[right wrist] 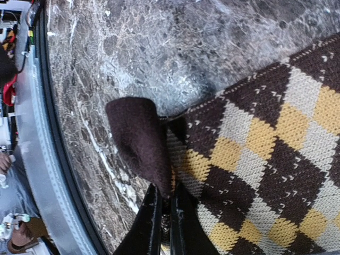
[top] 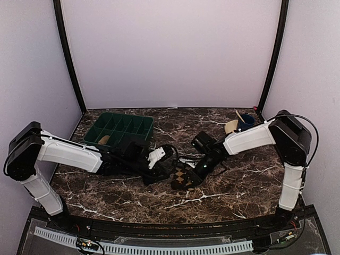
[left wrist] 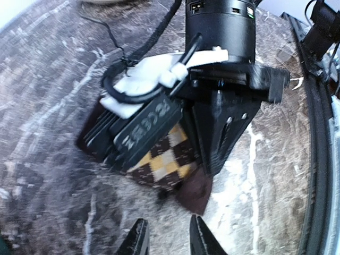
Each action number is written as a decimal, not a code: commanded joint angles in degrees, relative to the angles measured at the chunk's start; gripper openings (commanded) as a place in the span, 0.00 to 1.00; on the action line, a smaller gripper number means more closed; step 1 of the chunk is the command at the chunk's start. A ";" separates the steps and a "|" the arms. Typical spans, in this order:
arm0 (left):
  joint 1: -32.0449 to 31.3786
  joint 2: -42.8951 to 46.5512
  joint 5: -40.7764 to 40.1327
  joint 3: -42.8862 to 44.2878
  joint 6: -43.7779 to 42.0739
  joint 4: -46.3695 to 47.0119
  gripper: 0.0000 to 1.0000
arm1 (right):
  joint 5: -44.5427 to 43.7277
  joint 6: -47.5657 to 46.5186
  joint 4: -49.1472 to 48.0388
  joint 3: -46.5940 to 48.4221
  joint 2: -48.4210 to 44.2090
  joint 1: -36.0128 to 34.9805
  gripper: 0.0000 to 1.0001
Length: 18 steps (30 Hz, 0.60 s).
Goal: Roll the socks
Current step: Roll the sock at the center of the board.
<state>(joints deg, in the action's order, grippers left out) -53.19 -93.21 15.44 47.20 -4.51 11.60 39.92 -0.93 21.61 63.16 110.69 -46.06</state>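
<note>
The diamond-checkered sock [top: 183,177] lies on the marble table between my two grippers. My right gripper [right wrist: 166,204] is shut on its edge, next to a dark brown fabric flap [right wrist: 138,143]; I cannot tell which sock the flap belongs to. In the left wrist view the sock [left wrist: 164,162] and the flap [left wrist: 194,194] lie under the right gripper [left wrist: 223,117]. My left gripper [left wrist: 169,228] is open and empty, just short of the sock and apart from it; it also shows in the top view [top: 166,172]. No plain tan sock is clearly in view.
A green compartment tray [top: 119,127] stands at the back left with a small tan item [top: 104,139] in one cell. A tan bowl [top: 232,126] and a blue cup [top: 246,121] stand at the back right. The table's front rail [right wrist: 32,159] is close.
</note>
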 commanded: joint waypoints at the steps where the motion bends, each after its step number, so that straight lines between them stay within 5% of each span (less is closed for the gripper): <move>1: -1.93 3.87 -7.31 -3.54 -5.99 4.91 0.31 | 6.00 1.26 2.32 1.34 1.67 1.28 0.05; 18: -12.04 1.74 -12.02 -7.89 -26.96 12.95 0.31 | 9.81 1.56 4.78 2.50 3.52 2.16 0.04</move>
<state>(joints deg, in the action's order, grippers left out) -64.25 -90.83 4.14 39.62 -25.21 22.61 48.01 0.51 25.43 64.51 113.45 -44.49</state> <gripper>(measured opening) 0.313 0.048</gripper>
